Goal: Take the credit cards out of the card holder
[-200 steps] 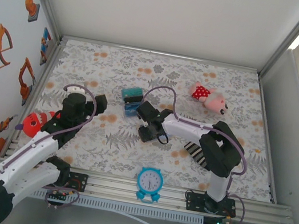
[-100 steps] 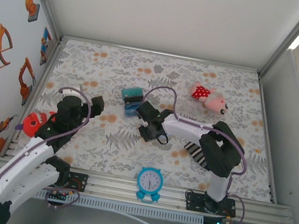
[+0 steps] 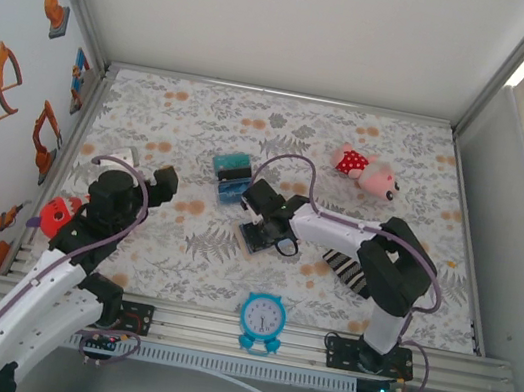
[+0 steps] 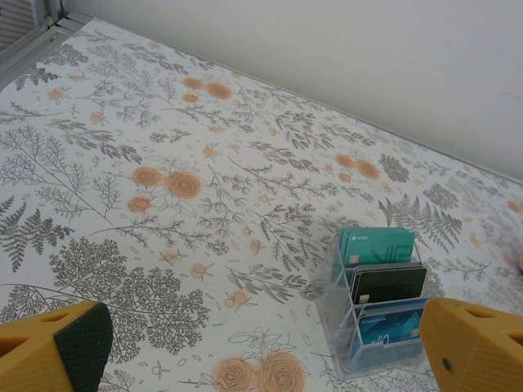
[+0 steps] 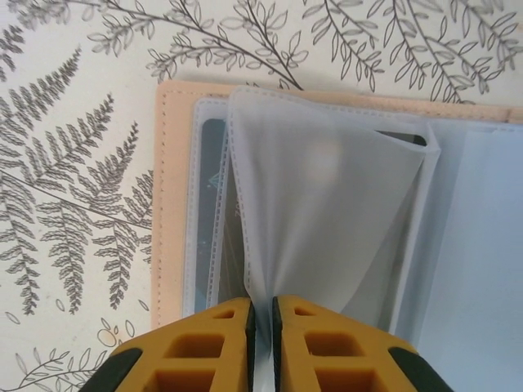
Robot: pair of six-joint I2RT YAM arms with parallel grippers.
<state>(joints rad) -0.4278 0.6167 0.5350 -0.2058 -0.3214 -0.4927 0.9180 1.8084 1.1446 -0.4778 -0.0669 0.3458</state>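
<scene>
The card holder (image 5: 172, 204) lies open on the floral cloth, tan at its edge with pale translucent sleeves inside. My right gripper (image 5: 261, 309) is shut on one sleeve (image 5: 327, 204) and pinches it up into a fold. A dark card (image 5: 214, 163) shows through the pocket beside it. From above, the right gripper (image 3: 259, 224) sits over the card holder (image 3: 256, 240) at mid-table. My left gripper (image 4: 270, 351) is open and holds nothing; it hangs left (image 3: 165, 181) of a clear stand (image 4: 377, 304) with teal, black and blue credit cards (image 4: 376, 245).
The clear stand (image 3: 230, 174) is just behind and left of the right gripper. A striped sock (image 3: 339, 264) lies under the right arm. A blue clock (image 3: 263, 317) stands at the near edge, a pink plush (image 3: 368, 173) at the back right, a red toy (image 3: 58, 213) at the left edge.
My right gripper has closed on the sleeve and shifted slightly toward the near edge. The left arm has risen a little, still open.
</scene>
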